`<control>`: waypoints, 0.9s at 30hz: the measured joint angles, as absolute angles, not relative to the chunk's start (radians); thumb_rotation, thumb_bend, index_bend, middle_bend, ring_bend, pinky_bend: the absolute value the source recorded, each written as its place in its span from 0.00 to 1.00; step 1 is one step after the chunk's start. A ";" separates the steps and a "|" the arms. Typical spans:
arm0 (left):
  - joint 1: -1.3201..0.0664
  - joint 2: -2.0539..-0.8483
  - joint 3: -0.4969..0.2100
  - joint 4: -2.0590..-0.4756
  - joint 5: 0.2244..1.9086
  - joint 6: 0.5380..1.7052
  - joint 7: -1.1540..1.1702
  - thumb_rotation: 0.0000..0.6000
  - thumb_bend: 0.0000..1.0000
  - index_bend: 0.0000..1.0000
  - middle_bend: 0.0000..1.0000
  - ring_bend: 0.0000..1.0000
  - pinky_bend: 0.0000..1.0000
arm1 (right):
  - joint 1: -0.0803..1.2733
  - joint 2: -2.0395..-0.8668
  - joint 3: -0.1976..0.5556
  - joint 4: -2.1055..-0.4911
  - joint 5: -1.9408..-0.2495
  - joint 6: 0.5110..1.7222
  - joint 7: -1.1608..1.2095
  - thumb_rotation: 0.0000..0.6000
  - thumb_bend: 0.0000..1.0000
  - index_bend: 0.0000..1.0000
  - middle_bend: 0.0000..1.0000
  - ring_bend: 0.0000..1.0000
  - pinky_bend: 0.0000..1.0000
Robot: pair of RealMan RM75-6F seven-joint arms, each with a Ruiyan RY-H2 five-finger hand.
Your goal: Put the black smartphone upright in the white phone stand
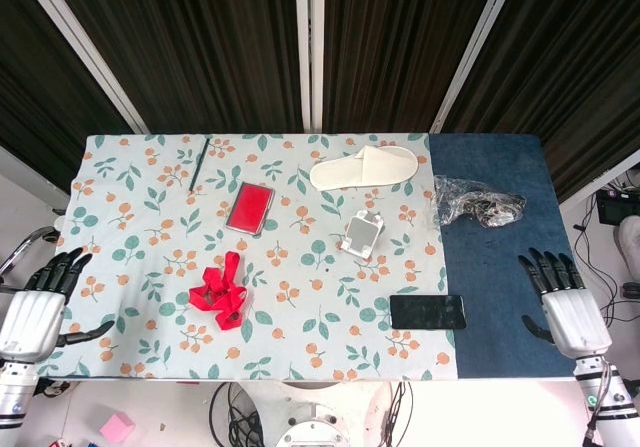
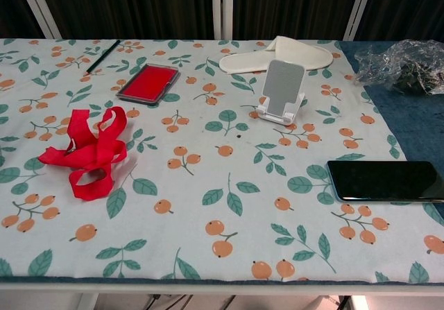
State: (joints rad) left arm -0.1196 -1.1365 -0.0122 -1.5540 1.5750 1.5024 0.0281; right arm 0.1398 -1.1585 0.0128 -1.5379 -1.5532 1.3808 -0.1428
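We see the black smartphone (image 1: 428,312) lying flat, screen up, at about 4 o'clock from the table's centre, straddling the edge where the floral tablecloth (image 1: 150,217) meets the blue mat (image 1: 495,267). The white phone stand (image 1: 362,234) sits upright just right of centre, at 11 o'clock from the phone and well apart from it; it holds nothing.

The right hand (image 1: 566,302) hovers off the table's right edge, at 3 o'clock from the phone, with fingers spread and holding nothing. The left hand (image 1: 35,307) hangs off the left edge at about 8 o'clock, fingers likewise apart and empty. Neither hand shows in the chest view.

Beyond the stand, at 12 o'clock, lies a white slipper (image 1: 363,168). A red case (image 1: 250,207) lies at 10 o'clock from centre, a red ribbon (image 1: 220,292) at 8 o'clock, a dark pen (image 1: 200,162) near the far left, and a crumpled clear plastic bag (image 1: 478,202) on the mat.
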 measured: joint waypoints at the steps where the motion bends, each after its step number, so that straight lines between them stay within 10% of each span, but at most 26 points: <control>1: -0.119 -1.136 -0.012 -1.555 1.575 1.502 0.027 0.65 0.02 0.09 0.07 0.07 0.22 | 0.145 -1.152 0.008 -1.562 -1.549 1.360 -0.162 1.00 0.08 0.00 0.00 0.00 0.00; 14: -0.123 -1.150 -0.004 -1.530 1.547 1.455 0.006 0.66 0.02 0.09 0.07 0.07 0.22 | 0.306 -1.107 -0.003 -1.910 -1.199 1.003 -0.561 1.00 0.07 0.00 0.00 0.00 0.00; 27: -0.120 -1.144 -0.001 -1.516 1.537 1.447 -0.016 0.69 0.02 0.09 0.07 0.07 0.22 | 0.402 -1.249 0.025 -1.886 -1.027 0.974 -0.583 1.00 0.09 0.00 0.00 0.00 0.00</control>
